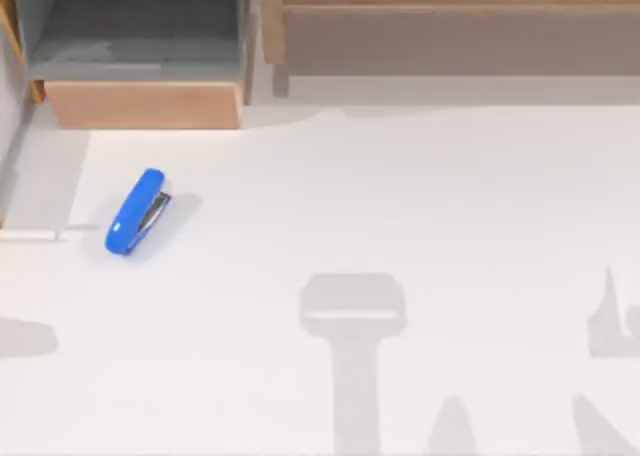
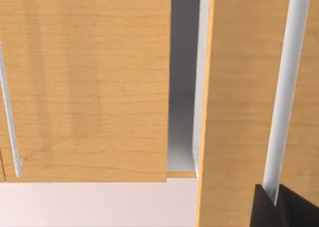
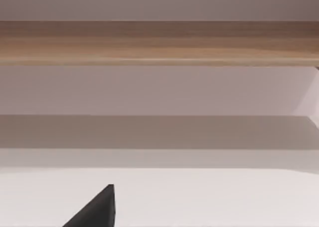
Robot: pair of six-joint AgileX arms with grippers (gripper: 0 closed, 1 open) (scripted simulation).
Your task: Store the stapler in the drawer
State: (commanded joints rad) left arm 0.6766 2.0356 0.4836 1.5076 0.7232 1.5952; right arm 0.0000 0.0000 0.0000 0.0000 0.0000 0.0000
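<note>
While the white table surface is lying bare across its near and middle areas, grey shadows of the two arms are falling on its near edge in the top view. Farther in, toward the table's left side, the small bright blue stapler with a rounded glossy top and silver metal underside is lying flat on the table, tilted so that its long axis is running diagonally. It is sitting well apart from any gripper, and nothing is touching it.

Beyond the stapler, at the far left corner, the box-shaped drawer with grey inner walls and a light tan wooden front panel is standing pulled open, its grey floor exposed from above. The stapler is resting on the table in front of that panel, outside the drawer. To the right of the drawer, a long light wooden cabinet body is running along the far edge.

Seen from the left wrist view, the left gripper is appearing as a dark shape close to tan wooden panels and a pale metal bar; whether its fingers are apart or together cannot be told. Seen from the right wrist view, the right gripper is showing one dark fingertip over the white table, facing a wooden ledge; its finger state cannot be told either.
</note>
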